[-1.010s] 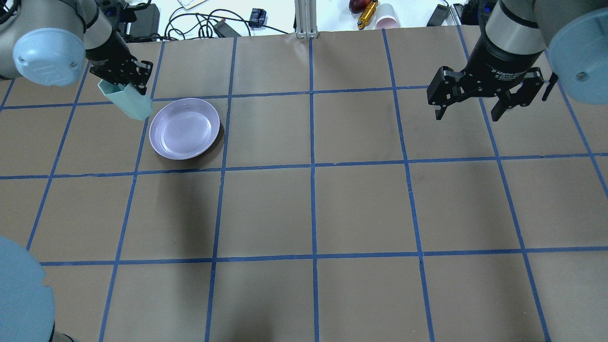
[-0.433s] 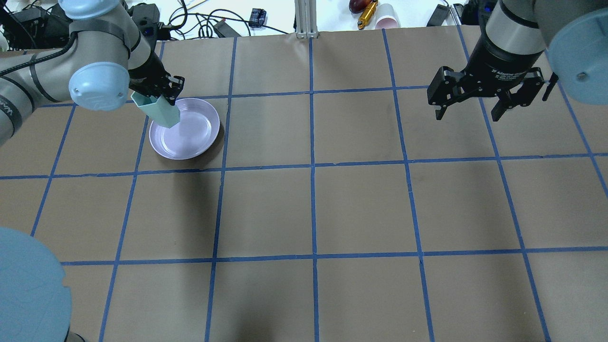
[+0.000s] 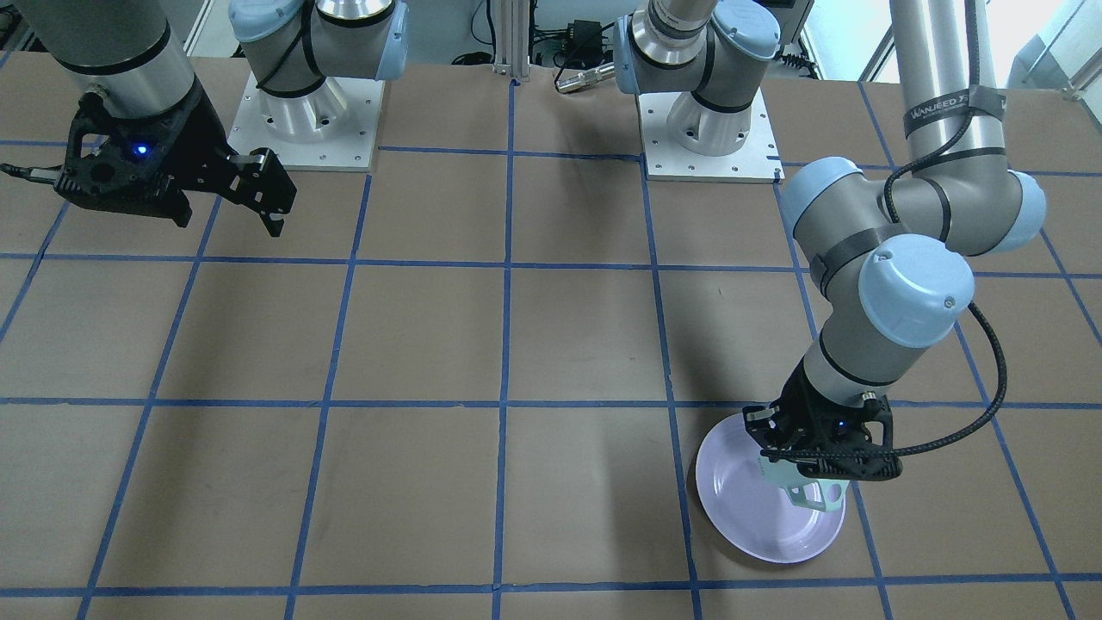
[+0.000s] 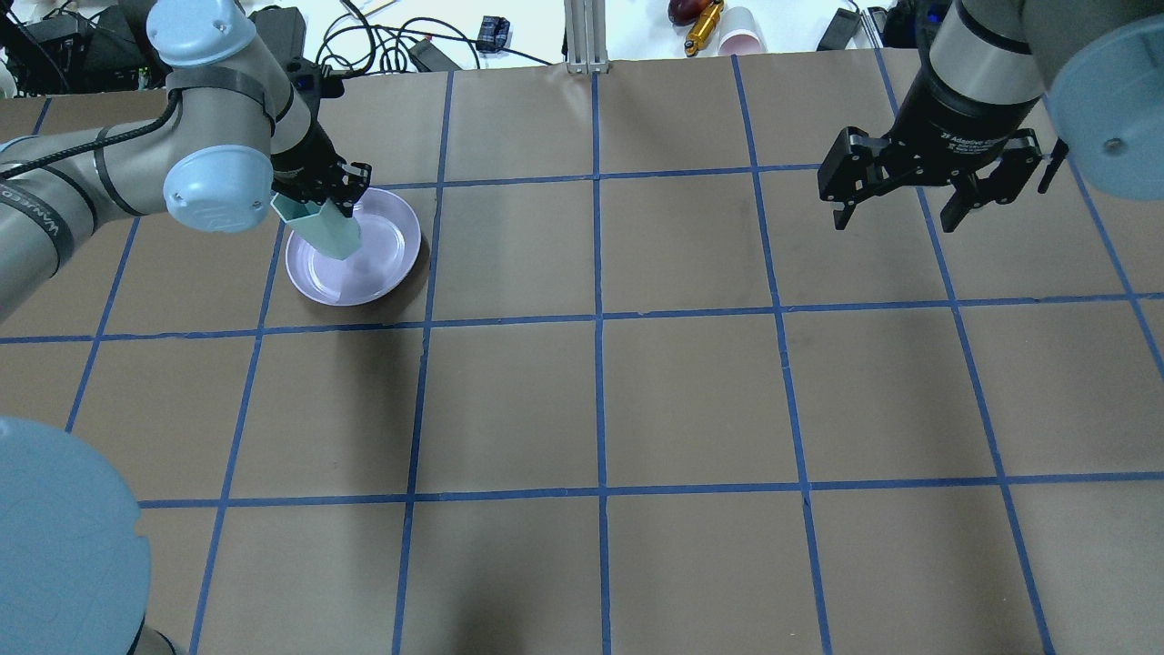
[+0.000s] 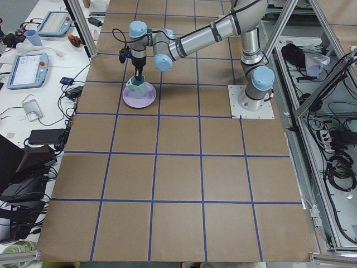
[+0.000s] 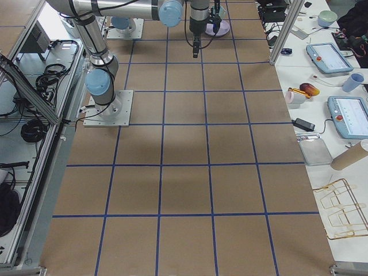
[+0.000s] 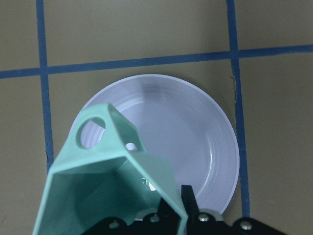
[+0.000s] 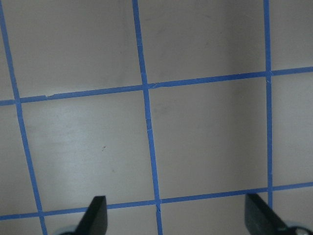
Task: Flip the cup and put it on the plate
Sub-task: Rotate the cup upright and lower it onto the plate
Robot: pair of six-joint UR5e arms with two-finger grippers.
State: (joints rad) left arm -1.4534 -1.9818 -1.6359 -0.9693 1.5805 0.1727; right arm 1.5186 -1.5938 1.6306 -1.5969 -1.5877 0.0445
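My left gripper (image 4: 323, 196) is shut on the rim wall of the pale mint-green cup (image 4: 329, 232), which hangs mouth up with its base over the lavender plate (image 4: 382, 259). In the left wrist view the cup (image 7: 107, 181) shows its open mouth and loop handle, with the plate (image 7: 195, 142) beneath. The front-facing view shows the cup (image 3: 809, 486) low over the plate (image 3: 749, 508); whether it touches is unclear. My right gripper (image 4: 909, 214) is open and empty, high over the table's right side.
The table is brown paper with a blue tape grid (image 4: 598, 314). Cables, a pink cup (image 4: 741, 36) and small items lie beyond the far edge. An aluminium post (image 4: 587, 36) stands at the far middle.
My left gripper has carried the cup to the right, from beside the plate's left edge to over the plate. The right arm has not moved.
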